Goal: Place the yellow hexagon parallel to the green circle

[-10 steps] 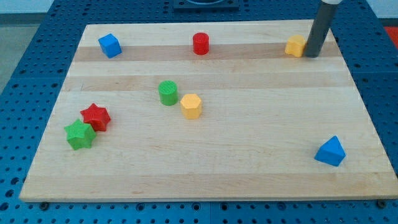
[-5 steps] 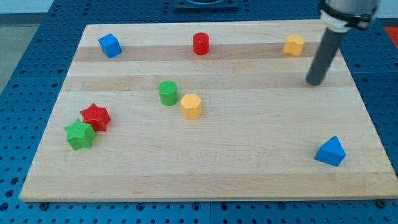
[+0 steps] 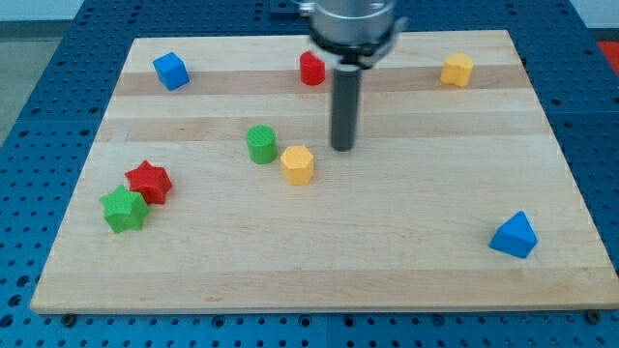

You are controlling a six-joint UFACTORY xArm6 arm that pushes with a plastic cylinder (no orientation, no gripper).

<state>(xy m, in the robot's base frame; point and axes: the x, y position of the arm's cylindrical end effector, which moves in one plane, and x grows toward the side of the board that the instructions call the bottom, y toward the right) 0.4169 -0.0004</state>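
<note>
The yellow hexagon point(image 3: 298, 164) lies near the board's middle, just right of and slightly below the green circle point(image 3: 261, 144); the two nearly touch. My tip point(image 3: 342, 147) rests on the board a short way to the right of the yellow hexagon and slightly above it, apart from it. The rod rises from there toward the view's top.
A red cylinder point(image 3: 310, 69) sits at top centre, partly behind the arm. A blue cube point(image 3: 170, 71) is top left, a yellow heart point(image 3: 457, 70) top right. A red star point(image 3: 148, 181) and green star point(image 3: 124, 209) touch at left. A blue triangle point(image 3: 514, 236) lies bottom right.
My tip has moved from beside the yellow heart at the top right, down and far left, to just right of the yellow hexagon. No block has moved.
</note>
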